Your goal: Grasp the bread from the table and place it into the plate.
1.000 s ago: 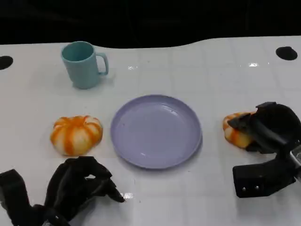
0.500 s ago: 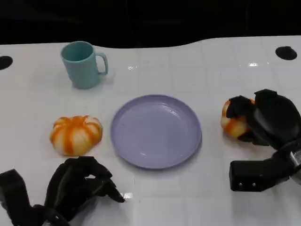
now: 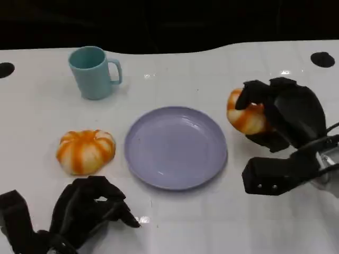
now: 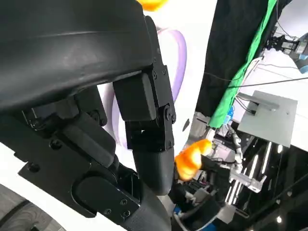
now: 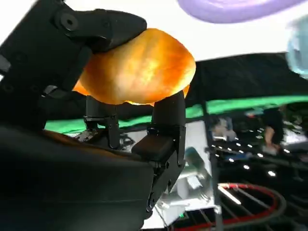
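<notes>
As I look down from my head camera, my right hand (image 3: 280,114) grips an orange-and-white bread roll (image 3: 244,117), held off the white table (image 3: 212,69) just beside the lilac plate (image 3: 176,146). My left hand (image 3: 87,209) rests low near the table edge, fingers curled in on nothing, near a second pumpkin-shaped bread (image 3: 85,151).

From my left wrist, the held roll (image 4: 192,156) shows small beyond my fingers (image 4: 149,144).

From my right wrist, the glossy golden roll (image 5: 137,67) sits clamped between black fingers (image 5: 166,125).
</notes>
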Motion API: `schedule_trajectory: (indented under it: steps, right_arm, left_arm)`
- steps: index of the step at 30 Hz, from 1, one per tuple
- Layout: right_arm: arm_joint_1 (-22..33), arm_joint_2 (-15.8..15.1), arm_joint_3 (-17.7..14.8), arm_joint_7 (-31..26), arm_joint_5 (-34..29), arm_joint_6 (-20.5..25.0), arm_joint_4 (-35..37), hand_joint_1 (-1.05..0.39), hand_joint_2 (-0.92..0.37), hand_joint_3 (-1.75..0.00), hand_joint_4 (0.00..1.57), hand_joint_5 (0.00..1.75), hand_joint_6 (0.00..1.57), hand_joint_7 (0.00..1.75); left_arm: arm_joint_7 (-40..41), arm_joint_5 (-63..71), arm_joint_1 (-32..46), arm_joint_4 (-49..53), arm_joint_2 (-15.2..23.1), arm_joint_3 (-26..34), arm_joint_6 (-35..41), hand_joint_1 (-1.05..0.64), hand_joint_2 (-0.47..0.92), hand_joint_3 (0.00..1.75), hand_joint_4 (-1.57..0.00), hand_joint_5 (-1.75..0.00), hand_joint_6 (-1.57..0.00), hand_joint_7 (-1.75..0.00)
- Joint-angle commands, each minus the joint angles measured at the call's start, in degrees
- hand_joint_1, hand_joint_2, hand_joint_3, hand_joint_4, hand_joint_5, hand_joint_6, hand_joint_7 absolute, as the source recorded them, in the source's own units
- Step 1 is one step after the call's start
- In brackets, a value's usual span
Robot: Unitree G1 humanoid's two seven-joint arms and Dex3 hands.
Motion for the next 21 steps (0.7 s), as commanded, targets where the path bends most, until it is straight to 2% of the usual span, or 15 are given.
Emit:
schedule_trajectory:
  steps: [1, 9, 13, 17, 18, 19, 20, 21]
  right_arm:
    - [-0.7, 0.4, -1.3, 1.1, 1.2, -1.4, -3.5, -0.12, -0.27, -1.41, 1.01, 1.75, 0.85, 1.59]
    - [-2.1, 2.3, -0.8, 4.6, 0.5, -2.4, -5.5, -0.12, -0.31, -1.38, 1.01, 1.75, 0.80, 1.68]
    - [-3.1, 3.7, 0.5, 6.3, -0.5, -3.4, -4.6, -0.13, -0.29, -1.37, 1.01, 1.75, 0.83, 1.66]
    - [-4.0, 5.4, 1.7, 9.2, -0.9, -2.9, -3.0, -0.14, -0.31, -1.31, 0.99, 1.75, 0.79, 1.67]
    - [-4.1, 5.8, 2.0, 9.7, -1.0, -2.7, -2.7, -0.16, -0.37, -1.17, 0.98, 1.75, 0.87, 1.36]
    - [-4.3, 6.2, 2.2, 10.2, -1.1, -2.7, -2.4, -0.18, -0.42, -1.06, 0.97, 1.75, 0.94, 1.13]
    - [-4.5, 6.5, 2.5, 10.5, -1.3, -2.5, -2.1, -0.18, -0.45, -1.00, 0.97, 1.75, 1.01, 0.95]
    - [-4.6, 6.9, 2.7, 10.7, -1.5, -2.4, -1.8, -0.18, -0.46, -1.00, 0.97, 1.75, 1.04, 0.91]
  left_arm:
    - [-0.3, 0.0, 0.0, 0.1, 1.0, 0.2, -0.2, -1.05, 0.63, 0.00, -1.57, -0.61, -1.57, -0.39]
    - [-0.1, 0.4, 0.2, 0.0, 0.9, 0.0, -0.7, -1.05, 0.63, 0.00, -1.57, -0.61, -1.57, -0.38]
    - [-0.1, 0.4, 0.4, -0.4, 0.9, -0.1, -0.5, -1.05, 0.63, 0.00, -1.57, -0.61, -1.57, -0.38]
    - [0.1, 0.5, 0.7, -0.7, 0.9, -0.3, -0.5, -1.05, 0.63, 0.00, -1.57, -0.61, -1.57, -0.38]
    - [0.1, 0.7, 0.7, -0.7, 0.9, -0.4, -0.9, -1.05, 0.64, 0.01, -1.57, -0.61, -1.57, -0.38]
    - [0.0, 0.7, 0.7, -0.6, 0.9, -0.4, -1.1, -1.05, 0.65, 0.01, -1.57, -0.61, -1.57, -0.38]
    - [-0.2, 0.5, 0.7, -0.5, 0.9, -0.3, -1.1, -1.05, 0.65, 0.01, -1.57, -0.61, -1.57, -0.38]
    - [-0.4, 0.3, 0.7, -0.5, 0.9, -0.2, -0.9, -1.05, 0.64, 0.01, -1.57, -0.60, -1.57, -0.38]
